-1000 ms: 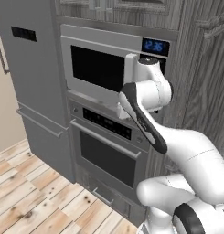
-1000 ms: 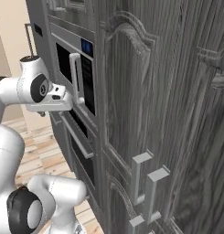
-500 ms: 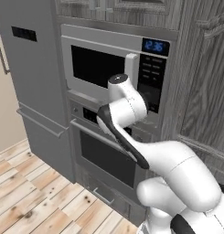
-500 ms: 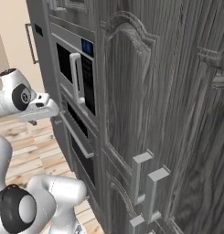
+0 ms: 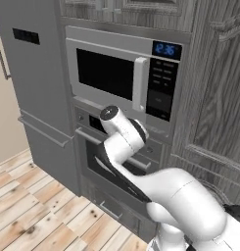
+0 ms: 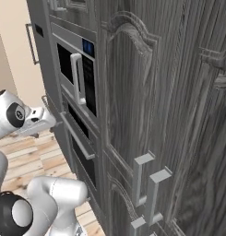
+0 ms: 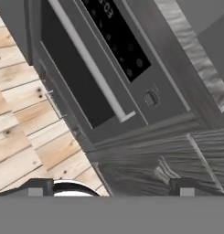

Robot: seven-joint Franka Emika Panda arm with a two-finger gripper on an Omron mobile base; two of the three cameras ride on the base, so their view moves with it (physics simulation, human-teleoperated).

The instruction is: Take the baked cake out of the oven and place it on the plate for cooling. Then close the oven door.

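The oven point(image 5: 90, 122) sits under the microwave, with its black control strip point(image 7: 117, 36) running along the top. The oven door point(image 7: 72, 80) is shut; its dark window and long bar handle point(image 7: 91, 61) run diagonally through the hand view. My gripper point(image 7: 111, 189) is open wide, a short way in front of the door and level with the handle's end, touching nothing. From the right base camera the gripper point(image 6: 53, 121) hangs just left of the oven door point(image 6: 80, 152). The cake is hidden behind the shut door. The plate is out of view.
The microwave point(image 5: 111, 73) with a vertical handle is right above the oven. A tall grey fridge panel point(image 5: 38, 73) stands to the left. Carved grey cabinet doors point(image 6: 133, 92) stand to the right. A drawer point(image 5: 109, 208) lies under the oven, above the wooden floor point(image 5: 38, 211).
The arm has swung down and left, from microwave height to oven height. The hand now faces the oven door. The jaws stayed open.
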